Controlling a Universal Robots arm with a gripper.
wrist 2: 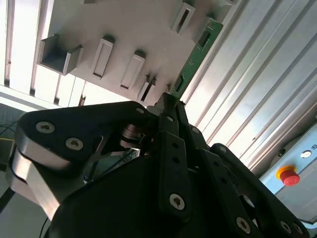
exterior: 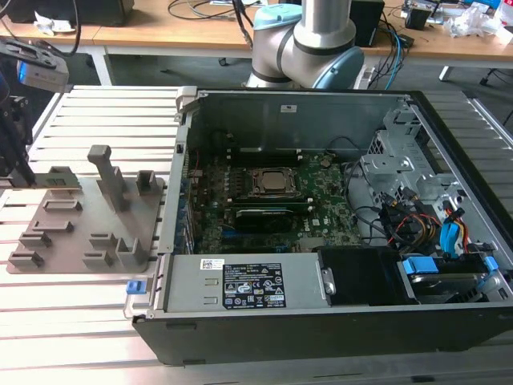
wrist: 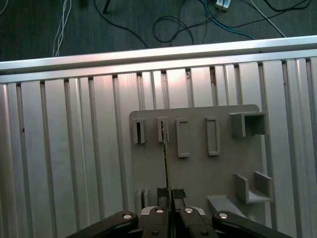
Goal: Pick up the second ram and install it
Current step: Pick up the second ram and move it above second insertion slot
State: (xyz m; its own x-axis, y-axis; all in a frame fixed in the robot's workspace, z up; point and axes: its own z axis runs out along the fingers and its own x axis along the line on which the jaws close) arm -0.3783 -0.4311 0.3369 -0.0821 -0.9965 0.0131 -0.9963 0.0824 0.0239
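Note:
The second ram [wrist 2: 194,57] is a thin green stick held on edge between my closed fingers. In the first wrist view the second ram [wrist: 167,158] shows edge-on as a thin line over the grey fixture plate [wrist: 198,173], its far end at a slot. In the exterior view my gripper [exterior: 28,172] is at the far left, over the plate's [exterior: 80,233] back corner, with the second ram [exterior: 60,180] beside it. I cannot tell whether the stick touches the plate. The gripper [wrist 2: 168,106] [wrist: 168,194] is shut on it.
An open computer case [exterior: 304,305] lies on the slatted aluminium table [exterior: 96,120], to the exterior view's right of the plate. Inside are the green motherboard [exterior: 321,200] with its CPU socket [exterior: 272,183], cables and drive bays [exterior: 433,233]. The arm's base [exterior: 313,40] stands behind the case.

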